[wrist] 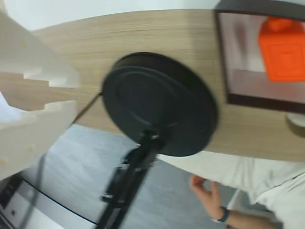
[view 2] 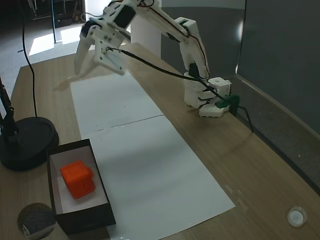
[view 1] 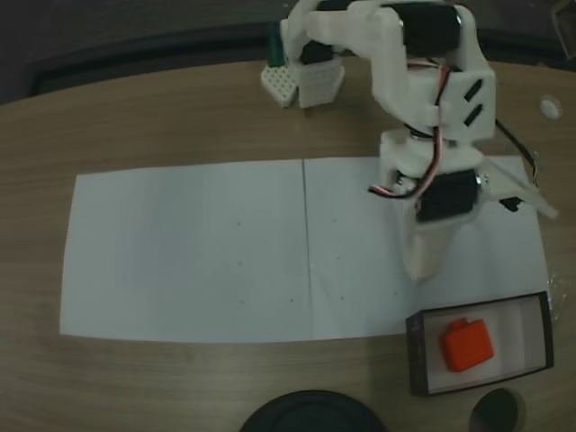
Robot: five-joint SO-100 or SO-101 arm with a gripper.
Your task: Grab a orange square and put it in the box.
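The orange square (view 1: 466,345) lies inside the box (view 1: 416,355), a shallow black-walled tray with a white floor, at the lower right of a fixed view. In the other fixed view, the orange square (view 2: 77,179) sits in the box (view 2: 85,220) at the lower left. My white gripper (view 1: 484,243) hangs raised above the paper, up and away from the box, closed and holding nothing. That gripper (view 2: 100,71) is high at the upper left, jaws closed. The wrist view has the fingers (wrist: 38,129) at the left, and the box (wrist: 267,102) with the orange square (wrist: 283,50) at the upper right.
A round black stand base (view 1: 310,414) sits at the table's front edge beside the box and shows large in the wrist view (wrist: 157,102). White paper (view 1: 189,252) covers the table's middle. A small dark disc (view 1: 495,409) lies near the box. A person's hand (wrist: 205,191) is beyond the table edge.
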